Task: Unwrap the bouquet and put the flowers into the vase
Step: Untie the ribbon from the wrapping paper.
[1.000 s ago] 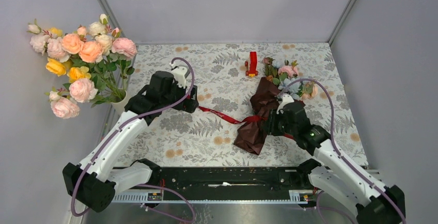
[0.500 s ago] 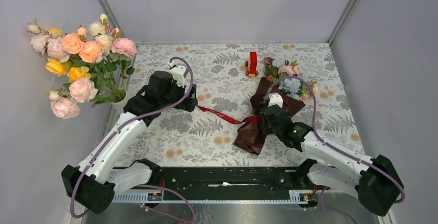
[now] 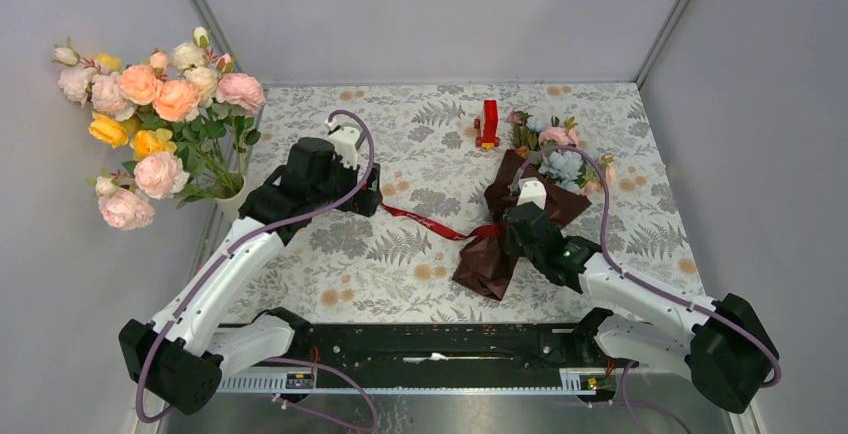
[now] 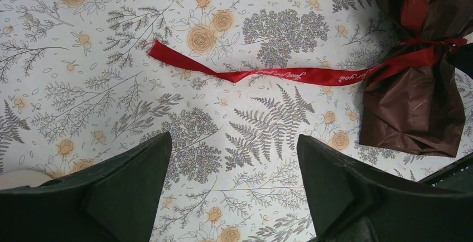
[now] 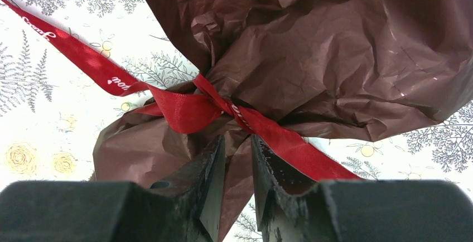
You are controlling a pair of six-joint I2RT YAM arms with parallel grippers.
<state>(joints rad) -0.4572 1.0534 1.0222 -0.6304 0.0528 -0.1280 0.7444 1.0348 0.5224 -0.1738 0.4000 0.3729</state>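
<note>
Left pincer [image 4: 233,141] gaping near ribbon [image 4: 290,76] end, right pincer [image 5: 237,141] part open at bouquet [image 5: 312,58] beside knot [image 5: 223,105].

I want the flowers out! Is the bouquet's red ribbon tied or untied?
Tied. The ribbon is knotted around the pinched neck of the wrapping paper; one tail trails across the table.

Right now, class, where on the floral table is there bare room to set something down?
Bare: the near strip between the red satin ribbon and the black base rail. Crowded: around the dark-red paper-wrapped bouquet and right gripper.
</note>
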